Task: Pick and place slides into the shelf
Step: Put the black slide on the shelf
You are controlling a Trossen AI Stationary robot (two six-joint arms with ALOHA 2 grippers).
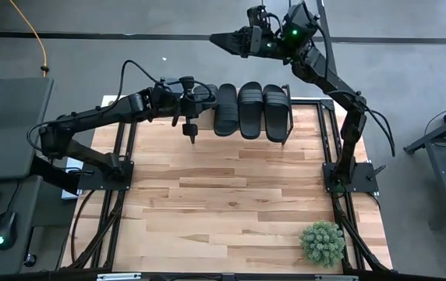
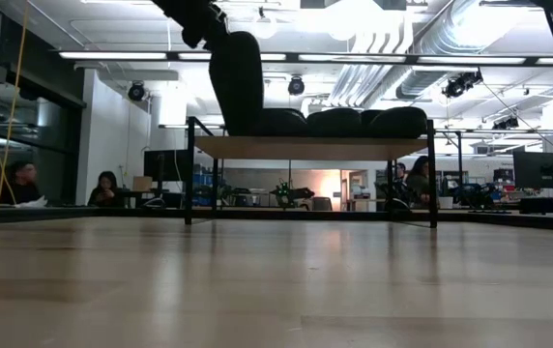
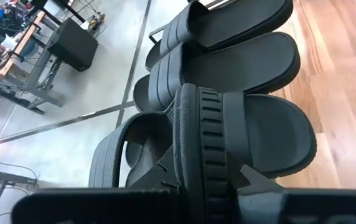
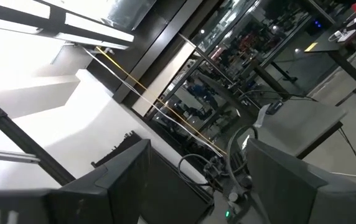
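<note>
Three black slides (image 1: 250, 111) lie side by side on the shelf (image 2: 305, 147), a low rack with a light wooden top and thin black legs at the table's far edge. A fourth slide (image 2: 236, 82) stands on end at the shelf's left end, its lower end on the shelf top. My left gripper (image 1: 188, 92) is shut on this slide and shows above it in the low view (image 2: 197, 17). My right gripper (image 1: 224, 39) is raised beyond the table's far edge, open and holding nothing; its fingers (image 4: 122, 180) stand apart. My left gripper pinches the fourth slide's sole at its upper end between its two fingers (image 3: 165, 171). It comes at the slide from above and from the table's left. The slide stands upright below the gripper, its lower end (image 2: 243, 126) on the shelf top beside the nearest flat slide.
A small green plant (image 1: 322, 243) sits near the table's near right corner. Black frame rails (image 1: 122, 168) run along both table sides by the arm bases. The wooden tabletop (image 1: 231, 203) spreads out in front of the shelf. People (image 2: 20, 184) sit in the room behind.
</note>
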